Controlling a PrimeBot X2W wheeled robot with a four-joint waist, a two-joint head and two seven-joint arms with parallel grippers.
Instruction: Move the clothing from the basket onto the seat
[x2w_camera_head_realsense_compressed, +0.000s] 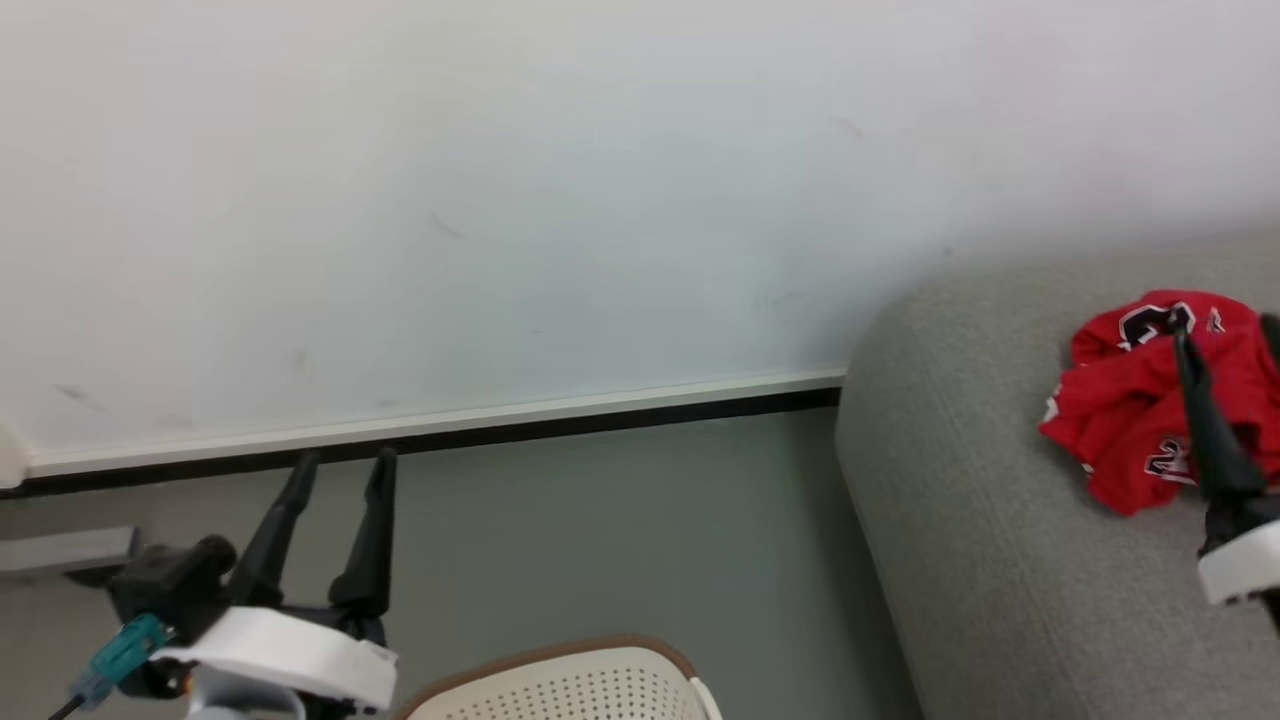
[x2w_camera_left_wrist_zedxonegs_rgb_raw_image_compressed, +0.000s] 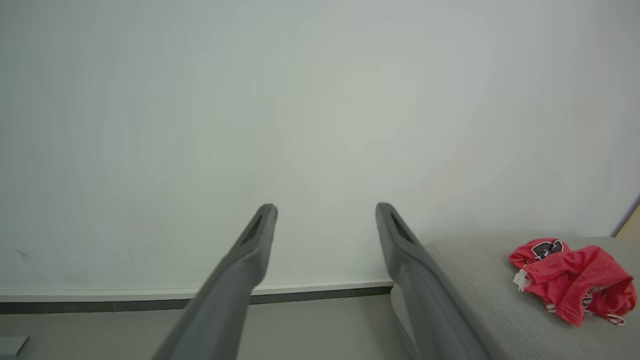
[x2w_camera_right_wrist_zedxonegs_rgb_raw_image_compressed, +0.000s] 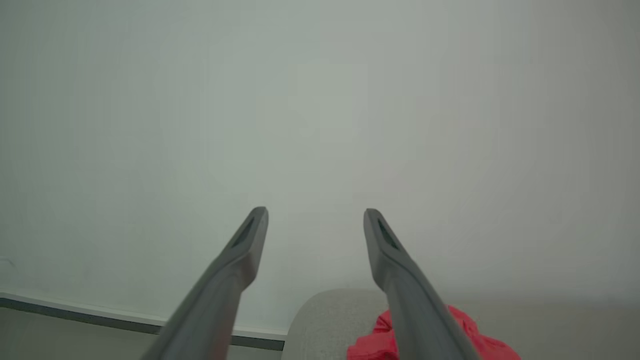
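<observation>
The clothing (x2w_camera_head_realsense_compressed: 1110, 400) is a crumpled red heap with black-and-white numbers, lying on the light-grey seat (x2w_camera_head_realsense_compressed: 980, 520) at the right. My right gripper (x2w_camera_head_realsense_compressed: 1225, 325) hovers over that heap, open, nothing between its fingers; its wrist view has the red clothing (x2w_camera_right_wrist_zedxonegs_rgb_raw_image_compressed: 470, 340) just below the fingertips (x2w_camera_right_wrist_zedxonegs_rgb_raw_image_compressed: 316, 212). My left gripper (x2w_camera_head_realsense_compressed: 344, 462) stands open and empty at the lower left, above the floor. The cream basket (x2w_camera_head_realsense_compressed: 560, 685) with its brown rim peeks in at the bottom edge; its inside is hidden. The left wrist view also shows the clothing (x2w_camera_left_wrist_zedxonegs_rgb_raw_image_compressed: 575, 280) on the seat (x2w_camera_left_wrist_zedxonegs_rgb_raw_image_compressed: 480, 280).
A white wall (x2w_camera_head_realsense_compressed: 600, 200) with a pale baseboard (x2w_camera_head_realsense_compressed: 500, 415) runs behind everything. Grey floor (x2w_camera_head_realsense_compressed: 620, 540) lies between the left gripper and the seat's rounded left edge. A flat grey object (x2w_camera_head_realsense_compressed: 65, 548) sits at the far left by the wall.
</observation>
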